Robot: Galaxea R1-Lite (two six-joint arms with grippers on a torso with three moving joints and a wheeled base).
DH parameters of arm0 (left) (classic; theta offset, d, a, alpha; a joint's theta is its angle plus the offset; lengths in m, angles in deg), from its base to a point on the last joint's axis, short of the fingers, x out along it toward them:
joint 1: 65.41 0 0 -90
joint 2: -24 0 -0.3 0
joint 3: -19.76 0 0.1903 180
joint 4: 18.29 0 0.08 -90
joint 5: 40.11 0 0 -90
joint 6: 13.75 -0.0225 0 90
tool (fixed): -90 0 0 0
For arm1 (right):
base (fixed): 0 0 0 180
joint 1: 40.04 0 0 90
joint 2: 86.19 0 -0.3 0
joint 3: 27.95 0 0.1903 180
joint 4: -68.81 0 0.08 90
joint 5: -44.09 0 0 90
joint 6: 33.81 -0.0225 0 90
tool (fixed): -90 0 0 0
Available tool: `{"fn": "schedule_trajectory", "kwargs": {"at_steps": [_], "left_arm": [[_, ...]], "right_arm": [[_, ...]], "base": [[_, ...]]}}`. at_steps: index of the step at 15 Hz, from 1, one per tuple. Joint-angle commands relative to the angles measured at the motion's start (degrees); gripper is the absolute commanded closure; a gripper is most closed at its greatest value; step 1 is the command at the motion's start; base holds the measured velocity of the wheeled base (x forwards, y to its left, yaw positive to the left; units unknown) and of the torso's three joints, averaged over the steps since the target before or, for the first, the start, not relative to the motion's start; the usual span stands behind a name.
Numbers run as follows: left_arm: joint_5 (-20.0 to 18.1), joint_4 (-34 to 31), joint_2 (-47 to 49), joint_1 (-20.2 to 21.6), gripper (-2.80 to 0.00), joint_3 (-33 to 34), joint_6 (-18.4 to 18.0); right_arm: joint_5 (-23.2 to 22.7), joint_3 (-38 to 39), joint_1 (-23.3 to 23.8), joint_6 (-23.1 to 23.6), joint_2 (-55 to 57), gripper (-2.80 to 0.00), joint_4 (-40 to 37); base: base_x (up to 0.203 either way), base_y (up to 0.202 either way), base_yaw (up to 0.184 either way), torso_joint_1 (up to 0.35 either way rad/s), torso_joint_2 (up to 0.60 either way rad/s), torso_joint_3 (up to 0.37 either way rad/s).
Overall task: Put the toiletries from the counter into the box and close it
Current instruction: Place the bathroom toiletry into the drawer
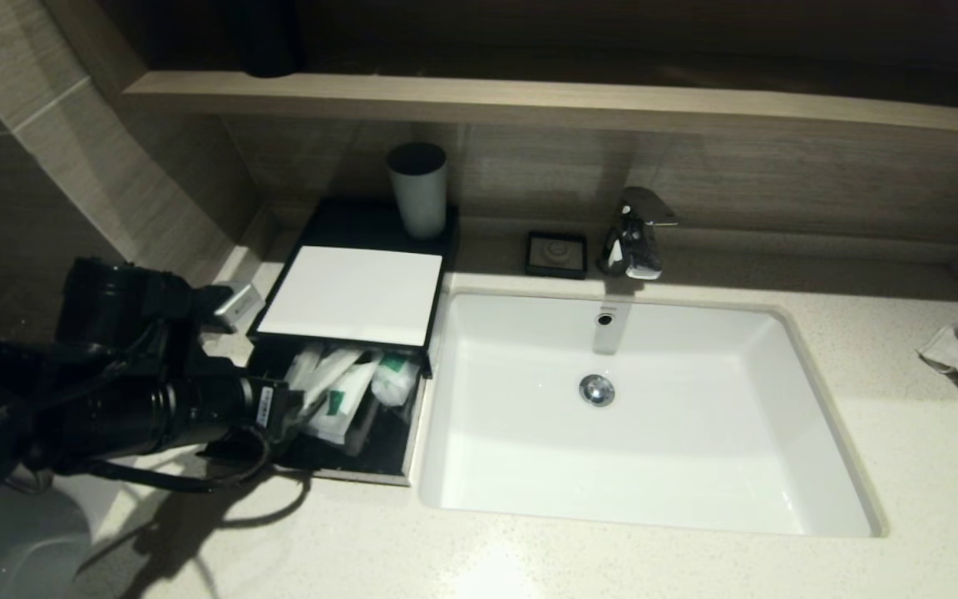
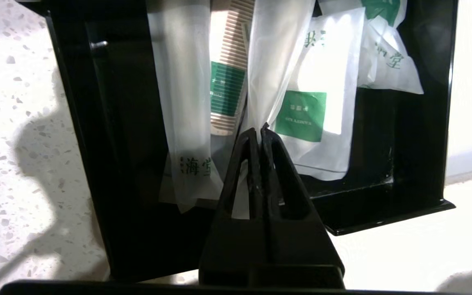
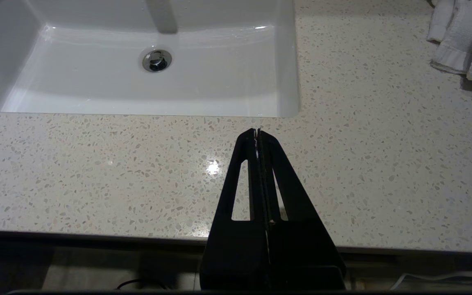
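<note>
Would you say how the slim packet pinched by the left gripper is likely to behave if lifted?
Probably floppy: the slim packet is thin, creased translucent film, held by the left gripper at one end only. Likely light, since it looks almost empty. It may drag neighbouring packets in the box, as they overlap.

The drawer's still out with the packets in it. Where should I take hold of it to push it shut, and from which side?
Take the drawer at its front lip, the edge nearest the robot, and come from the counter side, pushing towards the wall. It slides under the box's white top panel. First the left gripper, shut on a slim packet, would have to let go.
</note>
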Motion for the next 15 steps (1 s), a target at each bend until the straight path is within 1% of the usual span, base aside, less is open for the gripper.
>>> {"fn": "schedule_trajectory", "kwargs": {"at_steps": [1, 7, 8, 10, 15], "left_arm": [[0.0, 0.0, -0.2, 0.0, 0.0, 0.0, 0.0], [0.5, -2.6, -4.3, 0.0, 0.0, -0.2, 0.2], [0.6, -3.6, -5.2, 0.1, 0.0, -0.2, 0.2], [1.0, -7.9, -6.6, 0.4, 0.0, -0.5, 0.4], [5.1, -9.9, -7.5, 0.7, 0.0, -0.1, 1.1]], "right_arm": [[0.0, 0.0, 0.0, 0.0, 0.0, 0.0, 0.0], [0.0, 0.0, 0.0, 0.0, 0.0, 0.0, 0.1], [0.0, 0.0, 0.1, 0.0, 0.0, 0.0, 0.0], [0.0, 0.0, 0.0, 0.0, 0.0, 0.0, 0.1], [0.0, 0.0, 0.0, 0.0, 0.0, 0.0, 0.0]], "base": [[0.0, 0.0, 0.0, 0.0, 0.0, 0.0], [0.0, 0.0, 0.0, 0.0, 0.0, 0.0], [0.0, 0.0, 0.0, 0.0, 0.0, 0.0], [0.0, 0.0, 0.0, 0.0, 0.0, 0.0], [0.0, 0.0, 0.0, 0.0, 0.0, 0.0]]}}
